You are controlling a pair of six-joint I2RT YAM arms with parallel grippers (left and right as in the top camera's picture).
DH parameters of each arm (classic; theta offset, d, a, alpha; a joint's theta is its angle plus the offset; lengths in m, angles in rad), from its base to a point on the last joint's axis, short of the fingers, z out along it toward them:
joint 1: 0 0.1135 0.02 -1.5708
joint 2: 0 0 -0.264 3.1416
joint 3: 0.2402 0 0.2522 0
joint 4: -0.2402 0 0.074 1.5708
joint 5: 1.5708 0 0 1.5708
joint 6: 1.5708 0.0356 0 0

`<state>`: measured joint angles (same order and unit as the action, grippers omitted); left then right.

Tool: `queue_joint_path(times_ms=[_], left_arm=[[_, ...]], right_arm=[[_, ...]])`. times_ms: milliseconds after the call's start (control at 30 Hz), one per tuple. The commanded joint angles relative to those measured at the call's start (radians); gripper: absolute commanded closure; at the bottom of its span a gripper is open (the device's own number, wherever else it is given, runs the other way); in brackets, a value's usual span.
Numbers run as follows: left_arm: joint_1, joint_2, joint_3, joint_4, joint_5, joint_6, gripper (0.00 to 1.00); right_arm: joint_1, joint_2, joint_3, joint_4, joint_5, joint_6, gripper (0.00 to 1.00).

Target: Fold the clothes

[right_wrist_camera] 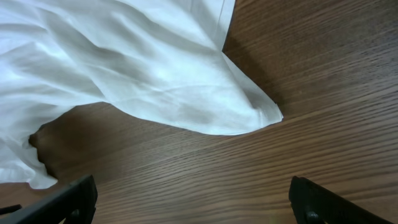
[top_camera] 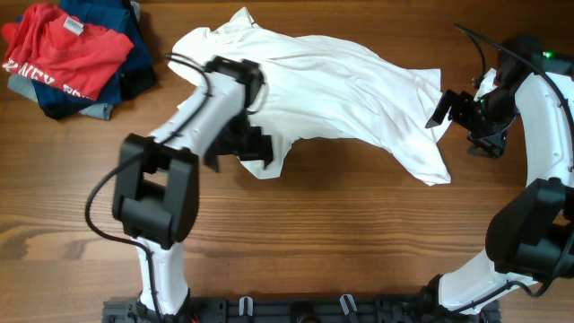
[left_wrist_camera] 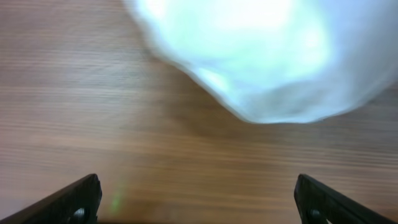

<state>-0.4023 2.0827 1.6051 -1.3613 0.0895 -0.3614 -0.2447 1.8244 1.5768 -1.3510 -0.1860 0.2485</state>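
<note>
Overhead, tabletop: brown wood grain fills the view, both arms reaching in from the near edge.
White shirt: here's the big one, spread unfolded and wrinkled across the far middle of the tabletop, running from upper left down to a drooping corner at the right.
Left arm: white links and a black joint, angled up from the near edge so its end sits over the shirt's lower left edge.
Right arm: curves up the right side and bends inward toward the shirt's right end.
Red T-shirt: far left corner, lying on top of the navy garments, well apart from the white shirt.
Left gripper: at the shirt's lower left hem; in the left wrist view the gripper is spread wide, fingers far apart, bare wood between them, blurred shirt just ahead, nothing held.
Right gripper: just beside the shirt's right end; in the right wrist view the gripper is released too, jaws wide, and the shirt lies flat ahead, untouched.
</note>
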Motion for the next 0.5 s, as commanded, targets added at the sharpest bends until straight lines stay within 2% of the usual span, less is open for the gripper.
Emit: queue_joint_path(times_ms=[0, 67, 233, 267, 467], left_arm=[[-0.052, -0.021, -0.005, 0.047, 0.016, -0.042, 0.05], [-0.056, -0.021, -0.023, 0.080, 0.019, -0.043, 0.14], [-0.032, -0.018, -0.090, 0.160, 0.041, -0.075, 0.16], [-0.025, -0.018, -0.103, 0.175, 0.041, -0.097, 0.19], [-0.018, -0.018, -0.140, 0.281, 0.040, -0.148, 0.25]], right_arm=[[0.003, -0.016, 0.000, -0.004, 0.021, 0.002, 0.01], [0.003, -0.016, -0.001, -0.005, 0.010, -0.008, 0.01], [0.003, -0.016, -0.001, -0.003, -0.017, -0.014, 0.00], [0.003, -0.016, -0.001, -0.003, -0.017, -0.014, 0.01], [0.003, -0.016, -0.001, -0.003, -0.017, -0.014, 0.00]])
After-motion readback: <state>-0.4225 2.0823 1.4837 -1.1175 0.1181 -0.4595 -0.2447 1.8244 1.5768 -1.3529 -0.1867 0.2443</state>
